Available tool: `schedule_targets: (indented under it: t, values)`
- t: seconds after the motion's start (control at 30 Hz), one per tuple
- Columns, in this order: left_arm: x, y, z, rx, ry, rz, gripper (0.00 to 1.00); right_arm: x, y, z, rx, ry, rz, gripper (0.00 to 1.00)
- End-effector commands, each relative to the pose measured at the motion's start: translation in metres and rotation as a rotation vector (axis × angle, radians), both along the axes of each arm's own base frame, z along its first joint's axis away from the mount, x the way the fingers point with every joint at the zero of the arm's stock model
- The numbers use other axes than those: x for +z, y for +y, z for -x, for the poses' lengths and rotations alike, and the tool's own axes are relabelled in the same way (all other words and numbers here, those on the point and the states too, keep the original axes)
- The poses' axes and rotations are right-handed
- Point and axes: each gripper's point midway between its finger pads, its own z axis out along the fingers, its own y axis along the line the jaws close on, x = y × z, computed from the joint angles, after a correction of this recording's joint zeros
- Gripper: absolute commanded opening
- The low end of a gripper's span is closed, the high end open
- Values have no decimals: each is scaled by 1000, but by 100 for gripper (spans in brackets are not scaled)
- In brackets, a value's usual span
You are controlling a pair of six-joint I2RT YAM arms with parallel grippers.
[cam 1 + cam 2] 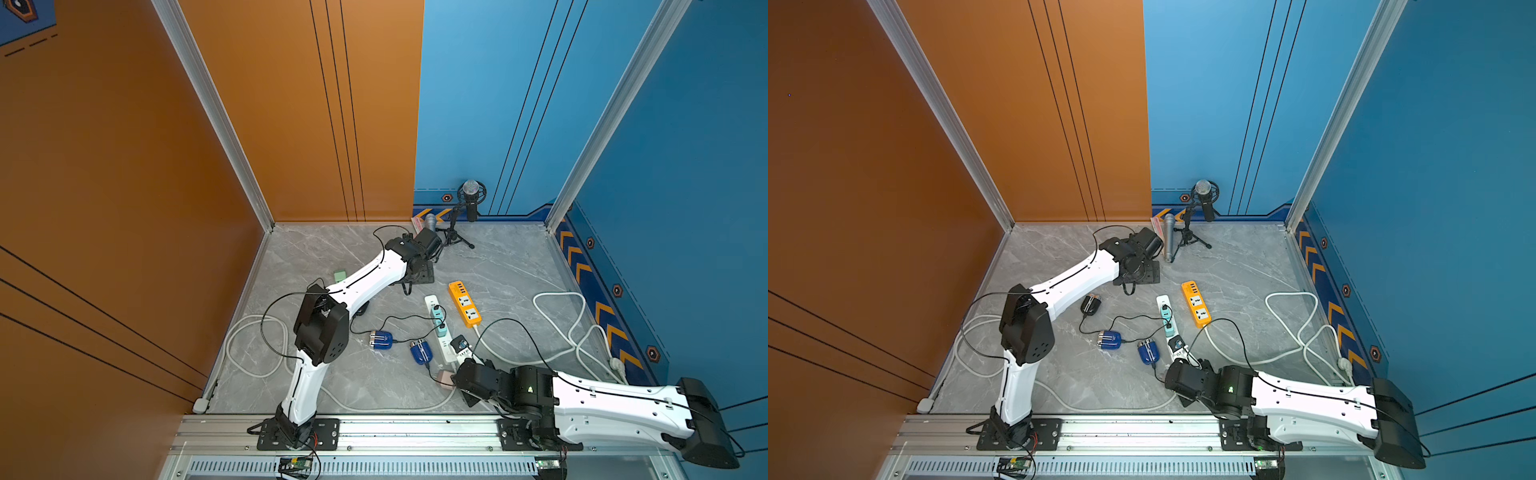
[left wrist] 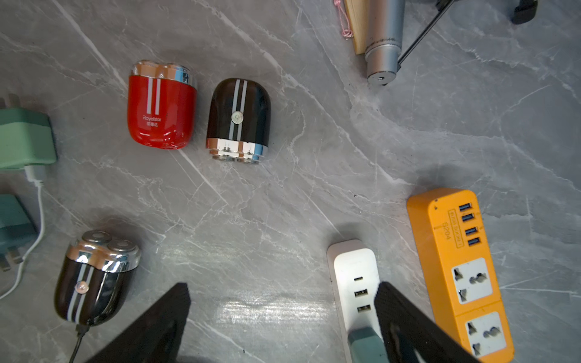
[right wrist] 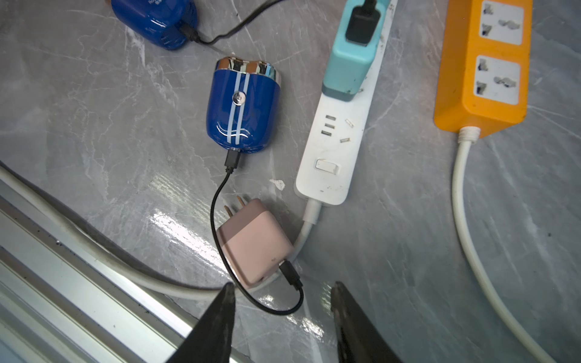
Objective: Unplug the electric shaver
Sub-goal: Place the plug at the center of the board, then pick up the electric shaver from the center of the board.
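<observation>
The grey marble-patterned tabletop [image 3: 94, 125] is smooth and polished, glossy enough to throw white glare patches. The blue oval electric shaver [image 3: 243, 107] has a high-gloss plastic shell and a mirror-bright chrome head band. The pink cube charger [image 3: 254, 242] is matt plastic with bare copper-coloured metal prongs. The thin black cable [image 3: 212, 207] looks rubbery and dull. The long white power strip [image 3: 339, 141] is smooth satin plastic, lightly scuffed. The orange power strip [image 3: 481, 63] is smooth plastic with a soft sheen. The red shaver [image 2: 160, 110] and the black striped shaver [image 2: 239, 116] are equally glossy and chrome-trimmed. The silver cylindrical microphone handle [image 2: 383, 37] is brushed metal. The aluminium rail [image 3: 63, 267] is ribbed, dull-shining metal.
</observation>
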Motion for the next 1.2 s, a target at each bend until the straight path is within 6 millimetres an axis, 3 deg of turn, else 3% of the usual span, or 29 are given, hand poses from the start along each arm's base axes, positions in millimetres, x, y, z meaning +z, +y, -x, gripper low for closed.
schedule_targets:
  t: [0.0, 0.23, 0.57, 0.83, 1.17]
  values:
    - [9, 13, 4, -6, -7, -25, 94, 13, -1, -7, -10, -32, 10, 51]
    - [16, 30, 8, 26, 10, 7, 94, 17, 34, -15, 22, -18, 21, 50]
    - [29, 93, 21, 128, 20, 33, 95, -11, 74, -30, -6, 51, 108, 54]
    - [35, 129, 31, 185, 10, 27, 95, -34, 82, -45, -96, 119, 137, 59]
    - [35, 147, 40, 200, 14, 41, 95, -59, 94, -64, -189, 167, 179, 66]
